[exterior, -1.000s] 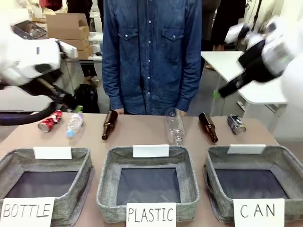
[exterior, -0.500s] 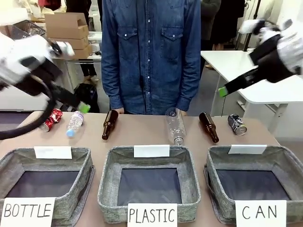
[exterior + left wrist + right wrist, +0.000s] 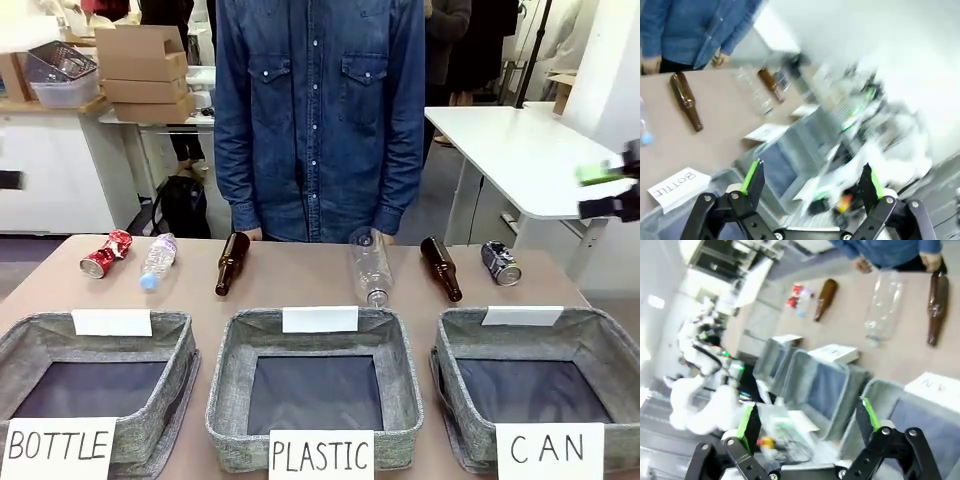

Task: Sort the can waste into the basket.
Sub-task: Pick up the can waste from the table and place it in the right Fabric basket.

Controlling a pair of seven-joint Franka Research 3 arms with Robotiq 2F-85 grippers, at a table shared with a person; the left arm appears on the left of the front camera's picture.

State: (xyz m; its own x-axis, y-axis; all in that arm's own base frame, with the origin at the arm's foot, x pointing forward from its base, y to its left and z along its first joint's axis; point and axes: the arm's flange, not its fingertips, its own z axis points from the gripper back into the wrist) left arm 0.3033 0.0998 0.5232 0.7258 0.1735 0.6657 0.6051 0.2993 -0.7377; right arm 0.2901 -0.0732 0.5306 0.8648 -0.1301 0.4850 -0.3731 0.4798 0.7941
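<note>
Our left gripper point(image 3: 810, 192) and right gripper point(image 3: 807, 430) both hang with fingers spread, nothing between them. The dark can point(image 3: 500, 263) lies on its side near the far right corner of the table point(image 3: 300, 290), long axis slanting far-left to near-right, bare tabletop between it and the CAN basket point(image 3: 600, 335); the crushed red can point(image 3: 105, 254) lies far left, seemingly angled up-right, beside a clear bottle point(image 3: 158, 262)
</note>
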